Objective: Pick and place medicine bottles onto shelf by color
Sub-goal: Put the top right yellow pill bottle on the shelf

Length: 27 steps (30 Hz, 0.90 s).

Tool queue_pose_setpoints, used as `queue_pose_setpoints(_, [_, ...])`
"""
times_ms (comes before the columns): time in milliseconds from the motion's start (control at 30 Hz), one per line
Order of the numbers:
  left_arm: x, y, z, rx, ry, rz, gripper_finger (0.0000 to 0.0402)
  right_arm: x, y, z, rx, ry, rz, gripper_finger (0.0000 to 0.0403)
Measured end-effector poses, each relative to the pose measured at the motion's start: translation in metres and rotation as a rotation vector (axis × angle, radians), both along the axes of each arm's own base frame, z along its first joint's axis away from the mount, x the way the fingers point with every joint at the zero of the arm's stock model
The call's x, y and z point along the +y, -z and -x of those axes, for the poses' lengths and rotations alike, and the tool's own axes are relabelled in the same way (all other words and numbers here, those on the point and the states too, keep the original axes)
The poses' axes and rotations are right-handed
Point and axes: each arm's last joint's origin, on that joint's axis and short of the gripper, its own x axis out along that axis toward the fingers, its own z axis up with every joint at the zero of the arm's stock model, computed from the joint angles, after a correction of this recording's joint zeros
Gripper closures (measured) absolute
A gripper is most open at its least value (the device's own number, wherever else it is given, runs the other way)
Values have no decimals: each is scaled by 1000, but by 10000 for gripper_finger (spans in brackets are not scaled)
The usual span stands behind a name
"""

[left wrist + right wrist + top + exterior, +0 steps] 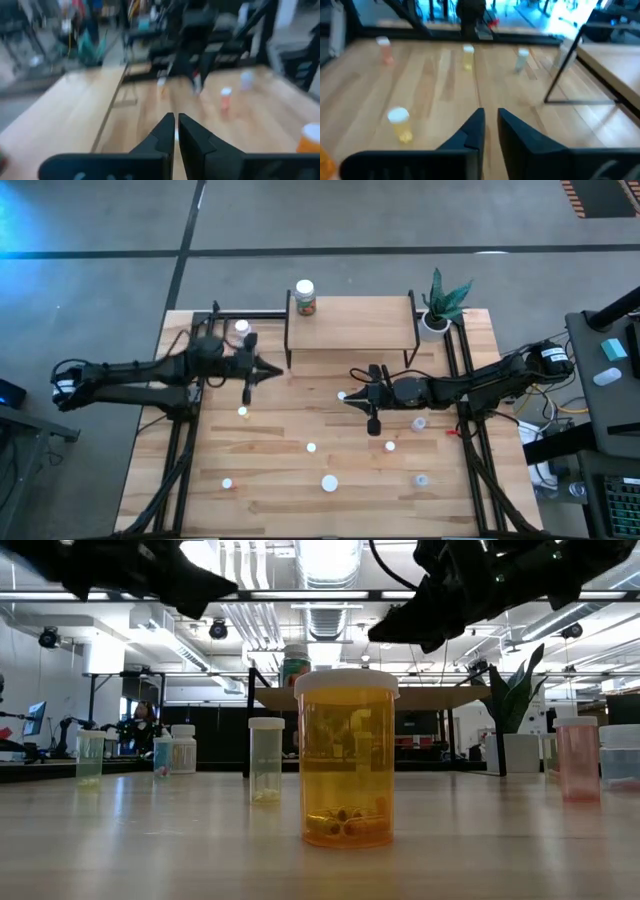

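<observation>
Between picks imo. L gripper [268,370] off the shelf's [350,320] front-left corner, fingers [165,131] pinched together, nothing in them. R gripper [352,398] just in front of the shelf; fingers [475,127] barely parted, holding nothing. Only one bottle, orange/green w/ white cap [305,297], is on the shelf, at its back-left corner, beyond both grippers. Rest of the bottles loose on the table [270,490]: small one [242,412] just below L gripper, another [341,394] right beside R. Next: open wide, drop over the nearest bottle, grab.
</observation>
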Motion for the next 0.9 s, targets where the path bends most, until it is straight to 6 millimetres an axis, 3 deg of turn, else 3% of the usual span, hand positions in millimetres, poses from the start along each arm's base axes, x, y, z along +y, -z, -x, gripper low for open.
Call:
queue_pose_setpoints(200, [-12,22,19,-292,49,18,396,-3,3,1,191,126,8,282])
queue_pose_setpoints(333, [-14,33,30,-382,55,29,395,-6,8,3,217,165,-33,239])
queue_pose_setpoints(733, [-15,44,38,-389,56,50,395,-22,49,-16,283,203,-116,167])
queue_pose_setpoints(900, [-15,43,38,-391,57,49,395,-28,54,-27,298,223,-113,148])
